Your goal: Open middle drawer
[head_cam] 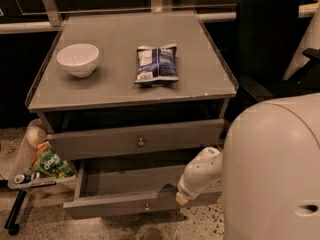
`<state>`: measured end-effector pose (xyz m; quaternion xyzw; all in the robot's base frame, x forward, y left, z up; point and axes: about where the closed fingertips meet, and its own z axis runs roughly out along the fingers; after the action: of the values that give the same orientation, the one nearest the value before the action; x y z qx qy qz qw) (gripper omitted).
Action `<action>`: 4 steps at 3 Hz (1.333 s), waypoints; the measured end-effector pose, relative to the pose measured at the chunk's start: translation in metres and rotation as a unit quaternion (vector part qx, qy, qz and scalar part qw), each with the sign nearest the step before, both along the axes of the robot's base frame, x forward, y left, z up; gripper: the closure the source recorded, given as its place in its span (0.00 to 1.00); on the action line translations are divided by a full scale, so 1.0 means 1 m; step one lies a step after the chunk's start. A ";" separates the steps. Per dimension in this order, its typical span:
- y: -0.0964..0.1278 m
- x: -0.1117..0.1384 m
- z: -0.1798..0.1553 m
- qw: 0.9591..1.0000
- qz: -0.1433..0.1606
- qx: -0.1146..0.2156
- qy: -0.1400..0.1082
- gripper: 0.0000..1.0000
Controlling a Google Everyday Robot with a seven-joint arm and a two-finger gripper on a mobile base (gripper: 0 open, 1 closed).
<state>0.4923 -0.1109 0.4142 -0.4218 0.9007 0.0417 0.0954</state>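
- Far left, beside the cabinet: green snack packet [50, 164] in a low holder, speckled floor [35, 226] underneath.
- On the counter [205, 81]: white bowl [78, 59] to the left, blue chip bag [156, 64] near the middle, well apart from each other.
- Just under the counter: upper drawer [90, 145], front flush and closed, round knob at centre.
- Below that: middle drawer [107, 208], pulled out toward the near side with its inside showing; long axis left to right, small knob [146, 205] at mid-front.
- Gripper [181, 198] at the right part of that drawer's front rim, right of the knob; touching or just above, cannot tell; clenched or released, cannot tell either.
- Drawer body mostly left of the gripper; any more opening would probably call for a straight pull toward the near side, across the long axis.
- Right: white robot body [272, 169] near, black chair [265, 34] far.
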 end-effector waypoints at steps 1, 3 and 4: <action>0.002 -0.010 -0.004 1.000 0.004 -0.006 0.010 1.00; 0.000 -0.025 -0.004 1.000 -0.001 -0.008 0.020 1.00; 0.001 -0.025 -0.001 1.000 -0.001 -0.008 0.020 1.00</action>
<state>0.4674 -0.1103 0.4128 -0.4204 0.9033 0.0433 0.0739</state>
